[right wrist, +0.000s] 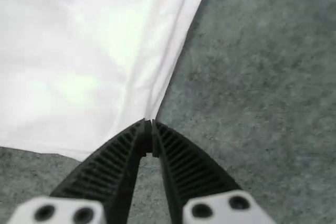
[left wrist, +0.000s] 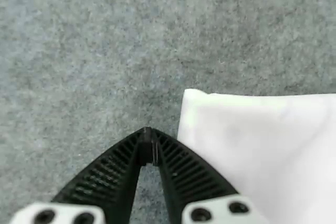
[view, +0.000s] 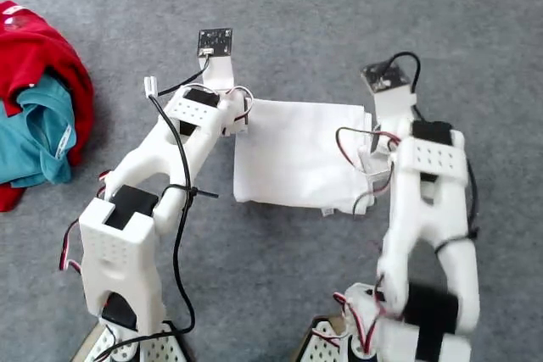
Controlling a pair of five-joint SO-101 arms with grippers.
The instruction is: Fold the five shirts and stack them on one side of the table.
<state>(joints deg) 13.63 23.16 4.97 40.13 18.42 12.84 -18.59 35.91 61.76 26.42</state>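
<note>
Grey felt covers the desk point(view: 339, 31), and on it, between the 2 arms, lies a folded white cloth shirt point(view: 297, 154), a flat rectangle whose longer side runs across from one arm to the other.

The left end effector point(left wrist: 147, 137) sits at the shirt's far left corner. Its black ribbed fingers are closed tip to tip with nothing between them, and they rest on bare felt just beside the white edge, not on it. The right end effector point(right wrist: 148, 127) sits at the opposite short edge, also closed, with its tips at the layered hem. I cannot tell whether a fold of cloth is nipped between them or not.

So the shirt lies inward from both arms, each of them at 1 end of its long axis. The right arm looks nearer to a hold, since its tips are at the fabric while the left ones are just off it. My reading is that this shirt is folded or nearly so, and that carrying it will need both ends lifted together, or the layers will slide open.

At the left edge of the desk, well apart from the arms, a rumpled red shirt point(view: 42, 48) and a teal shirt point(view: 38, 137) lie heaped together, the teal one partly on the red. They look unfolded, so most of the task appears to remain.
</note>
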